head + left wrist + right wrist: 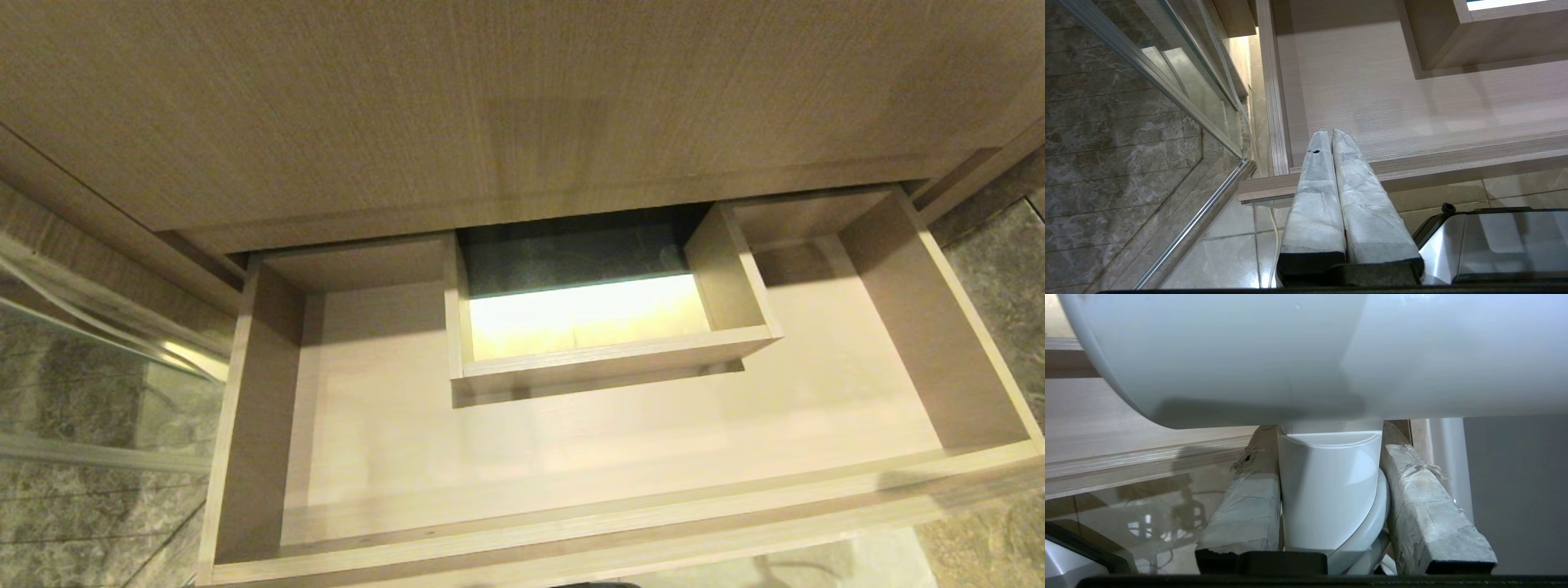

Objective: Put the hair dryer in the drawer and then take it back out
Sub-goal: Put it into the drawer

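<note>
The right gripper point(1331, 457) held the hair dryer point(1327, 490) by its handle between both fingers, probably just outside the front edge of the drawer point(571, 523). The left gripper point(1331, 136) hung with fingers pressed together over the drawer's front left corner. The drawer stood pulled out.

Bathroom: marble floor point(1106, 143), glass partition point(1180, 69), vanity drawer point(571, 457) (pipe cut-out)
</note>
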